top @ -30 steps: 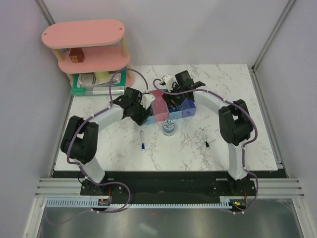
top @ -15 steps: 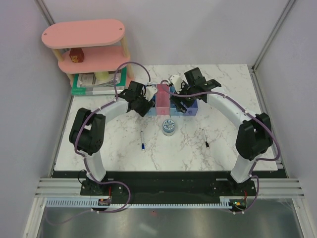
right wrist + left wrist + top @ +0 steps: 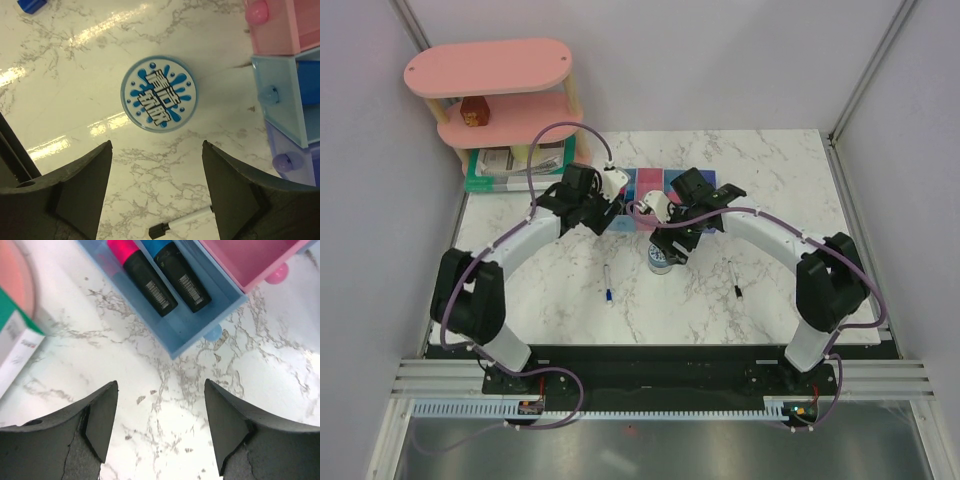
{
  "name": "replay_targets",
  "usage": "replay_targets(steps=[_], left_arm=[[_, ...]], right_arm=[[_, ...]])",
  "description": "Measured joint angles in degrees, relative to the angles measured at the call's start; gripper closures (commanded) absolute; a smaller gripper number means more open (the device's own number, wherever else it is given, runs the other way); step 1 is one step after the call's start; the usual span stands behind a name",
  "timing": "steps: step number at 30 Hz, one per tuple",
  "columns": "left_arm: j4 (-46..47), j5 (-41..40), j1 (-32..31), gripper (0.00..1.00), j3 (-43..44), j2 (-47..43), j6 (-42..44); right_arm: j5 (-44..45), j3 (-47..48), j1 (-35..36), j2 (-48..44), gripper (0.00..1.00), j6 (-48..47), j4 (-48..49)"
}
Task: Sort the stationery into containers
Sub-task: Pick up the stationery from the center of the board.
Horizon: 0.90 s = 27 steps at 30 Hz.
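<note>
On the left of the top view, my left end effector (image 3: 157, 425) is hanging spread and empty over the bare worktop (image 3: 165, 375). It is just short of the light blue bin (image 3: 210, 315) in the upper middle of its wrist view, where two markers (image 3: 150, 280) are lying side by side. I am still moving that arm.

Toward the centre, my right end effector (image 3: 157, 190) is hovering with its fingers spread and nothing between them. The round blue-white tin (image 3: 159, 93) is sitting flat on the worktop in the middle of the right wrist view, ahead of the fingertips and near the bins (image 3: 280, 95) at the right edge.

I am aiming to bring the tin squarely between the fingers, descend straight and close across its rim. I am also watching the thin pen with a black cap (image 3: 185, 222) at the bottom edge, which could get nudged.
</note>
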Motion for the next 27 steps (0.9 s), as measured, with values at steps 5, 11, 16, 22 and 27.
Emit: replay_targets(steps=[5,11,16,22,27], left_arm=[[-1.7,-0.7,0.0,0.23,-3.7,-9.7,0.0],[-3.8,-1.2,0.4,0.22,-7.1,-15.8,0.0],[-5.8,-1.2,1.4,0.22,-9.0,-18.0,0.0],[-6.4,-1.1,2.9,0.22,-10.7,-19.6,0.0],[-6.8,-1.0,3.6,0.22,-11.3,-19.7,0.0]], right_arm=[[-0.5,0.2,1.4,1.7,0.15,1.2,2.1],[-0.5,1.0,1.7,6.5,0.09,2.0,4.1],[-0.5,1.5,1.9,9.1,0.08,3.2,5.9],[0.3,2.7,3.1,10.2,0.11,4.2,7.1],[1.6,3.1,4.4,10.2,0.31,4.5,7.7]])
